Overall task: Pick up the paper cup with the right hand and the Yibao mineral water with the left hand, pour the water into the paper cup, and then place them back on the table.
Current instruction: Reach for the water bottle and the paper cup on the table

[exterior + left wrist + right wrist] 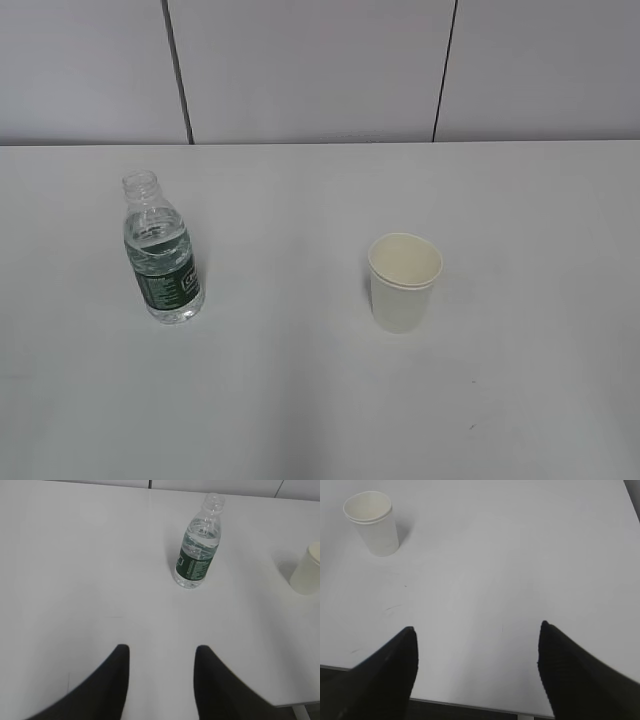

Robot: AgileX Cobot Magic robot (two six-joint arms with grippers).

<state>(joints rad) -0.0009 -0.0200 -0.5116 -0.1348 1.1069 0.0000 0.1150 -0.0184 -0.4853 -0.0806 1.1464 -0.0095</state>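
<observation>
1. The Yibao mineral water (164, 255) is clear, glossy plastic; its dark green label looks smooth.
2. The paper cup (404, 282), at 3 o'clock from it, is matt cream paper.
3. The table (300, 400) is matt, smooth white.

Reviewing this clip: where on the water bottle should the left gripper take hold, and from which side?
Probably the labelled middle of the Yibao mineral water, approached level from the near side. It stands upright and uncapped, so a side grip on the straight-walled green band should keep it from tipping or spilling. The left gripper is part open, short of it, with nothing between.
</observation>
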